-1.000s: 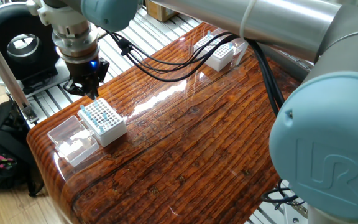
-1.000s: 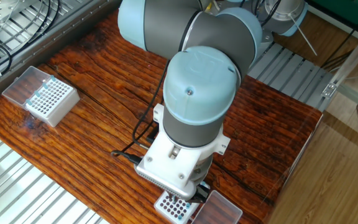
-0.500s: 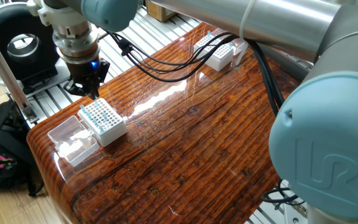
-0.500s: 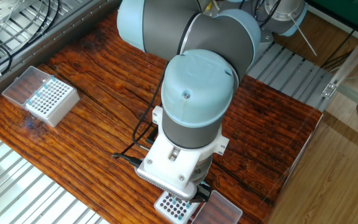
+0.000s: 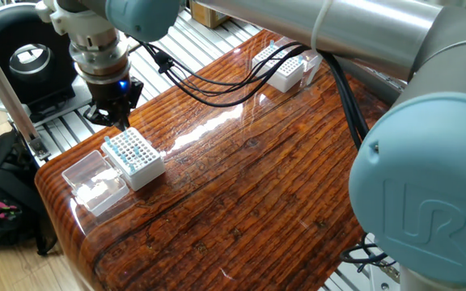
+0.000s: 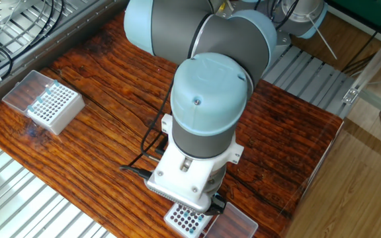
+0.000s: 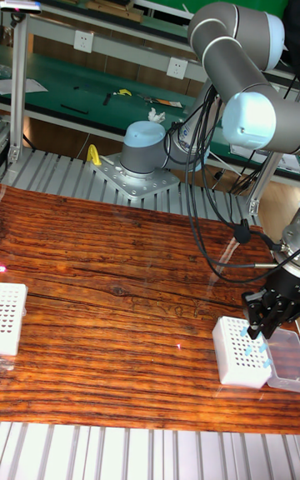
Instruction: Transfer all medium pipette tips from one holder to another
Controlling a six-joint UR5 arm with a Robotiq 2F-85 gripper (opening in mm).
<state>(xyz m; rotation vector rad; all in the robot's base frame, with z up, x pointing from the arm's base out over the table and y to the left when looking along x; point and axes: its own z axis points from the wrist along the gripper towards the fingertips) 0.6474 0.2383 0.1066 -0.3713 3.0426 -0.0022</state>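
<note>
Wood-grain desk (image 5: 241, 186), glossy brown, carrying two white grid boxes well apart; items listed left to right as in one fixed view. Item 1: clear plastic lid (image 5: 94, 179), lying open and touching the near box on its left side. Item 2: claw (image 5: 120, 118), black, pointing down over the back edge of the near box, with a blue lamp lit on the wrist above it. Its fingers stand narrow, close together. The tall fixed view shows a pale blue streak just under them, but whether that is a gripped tip cannot be told. Item 3: near box (image 5: 136, 158), white, with the medium pipette tips (image 5: 128, 145) standing in its holes, blue tops showing in only a few of them. Item 4: black cables (image 5: 209, 81), trailing from the wrist across the desk. Item 5: far box (image 5: 290, 71), white, at the opposite end; whether any holes are filled is too small to tell. Change noted: almost none over the last second. The claw holds the same spot above the near box, with only a slight shift of the wrist in the other fixed view. Judgement: a slow, fine stage at the near box, with most tips apparently not yet moved.
</note>
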